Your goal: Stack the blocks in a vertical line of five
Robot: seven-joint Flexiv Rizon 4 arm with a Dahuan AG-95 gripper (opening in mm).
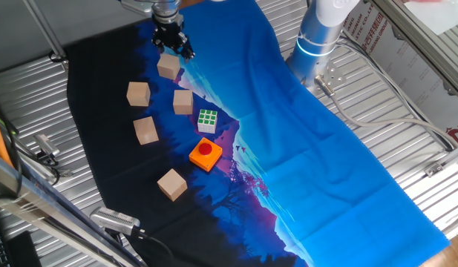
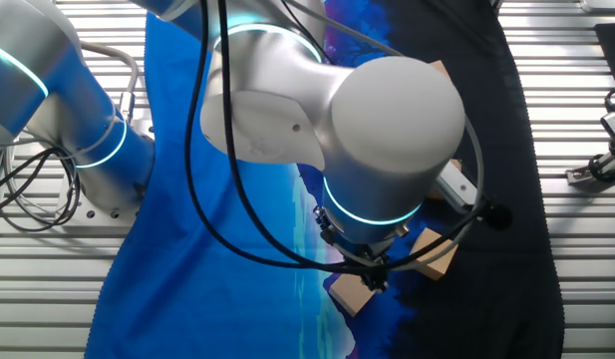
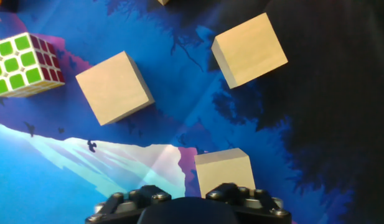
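Five light-tan blocks lie apart on the cloth, none stacked: one right below my gripper, others at the left, middle, lower left and front. In the hand view three blocks show: one just ahead of the gripper and right of its centre, one at the left, one at the upper right. The jaws stand spread with nothing between them. In the other fixed view the arm hides most of the scene; two blocks peek out beneath it.
A green-and-white puzzle cube sits right of the middle block. A flat orange block with a red button lies nearer the front. The blue and black cloth covers a ribbed metal table. The arm's base stands at the back right.
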